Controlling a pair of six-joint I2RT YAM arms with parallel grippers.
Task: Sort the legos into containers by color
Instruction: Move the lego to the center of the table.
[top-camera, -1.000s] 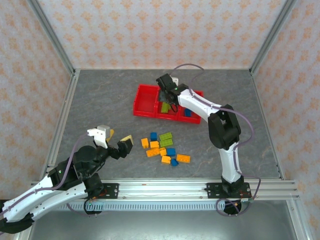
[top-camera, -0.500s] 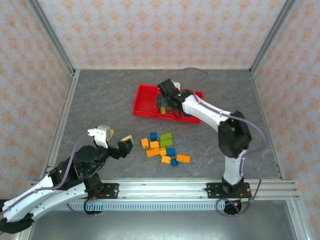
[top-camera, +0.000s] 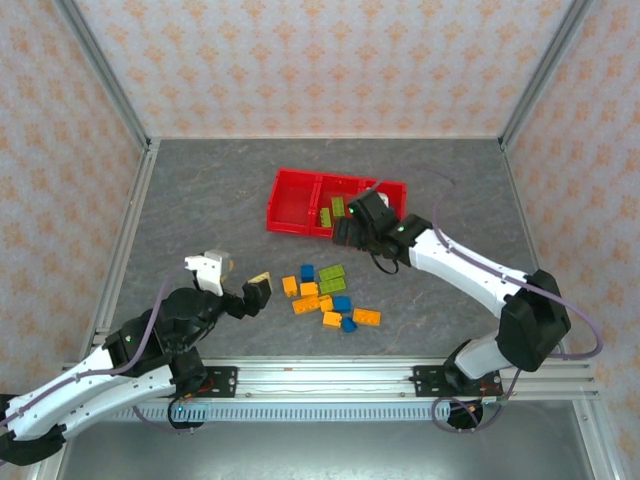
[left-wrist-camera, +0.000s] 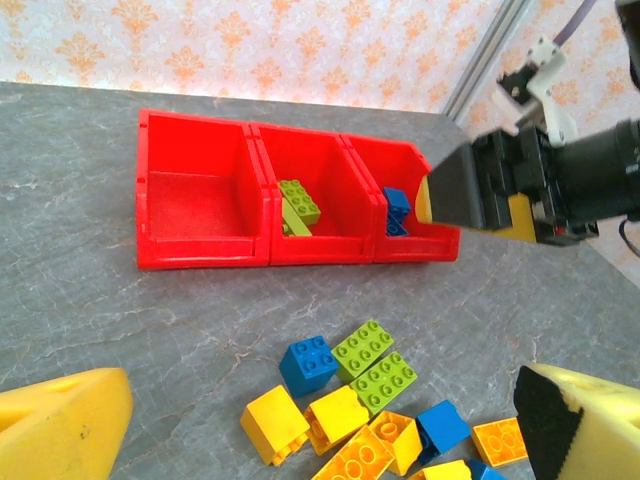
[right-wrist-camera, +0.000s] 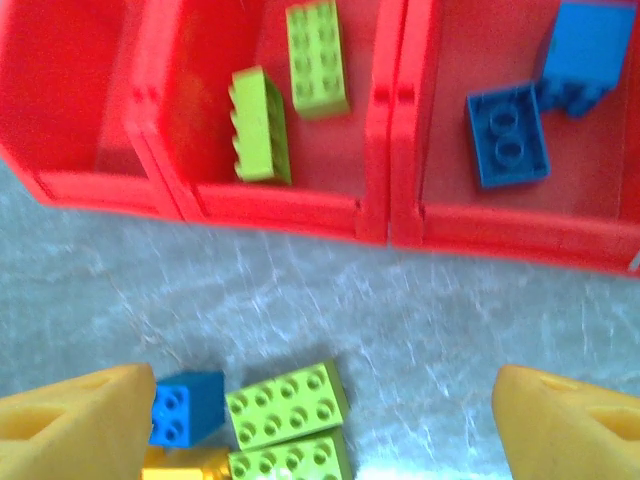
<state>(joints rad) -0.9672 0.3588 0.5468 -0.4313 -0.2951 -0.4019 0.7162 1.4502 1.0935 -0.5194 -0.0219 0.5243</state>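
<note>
Starting on the left: the left gripper (top-camera: 252, 291) hangs over the near-left part of the worktop (top-camera: 200, 200), well apart from everything else. Its yellow fingers (left-wrist-camera: 62, 420) are spread wide with nothing between them.

Moving over, the red containers (top-camera: 272, 212) sit toward the far edge of the worktop, roughly midway between its left and right edges, as three joined bins in a row. The left bin (left-wrist-camera: 195, 195) has nothing but its bare red floor. The middle bin (left-wrist-camera: 330, 160) holds two lime green bricks (left-wrist-camera: 298, 205), one flat with its studs up and one tipped on its side. The right bin (left-wrist-camera: 415, 245) holds blue bricks (right-wrist-camera: 508, 135), at least two as far as I can tell.

The loose legos (top-camera: 325, 297) are bunched in a little pile between the tray and the near edge, around the middle. It's a mix of orange-yellow, blue and two lime green ones side by side at the far end of the pile.

The right gripper (top-camera: 345, 232) is over the tray's near wall, about where the middle and right bins meet. Its fingers (right-wrist-camera: 575, 420) are splayed wide and carry nothing.
</note>
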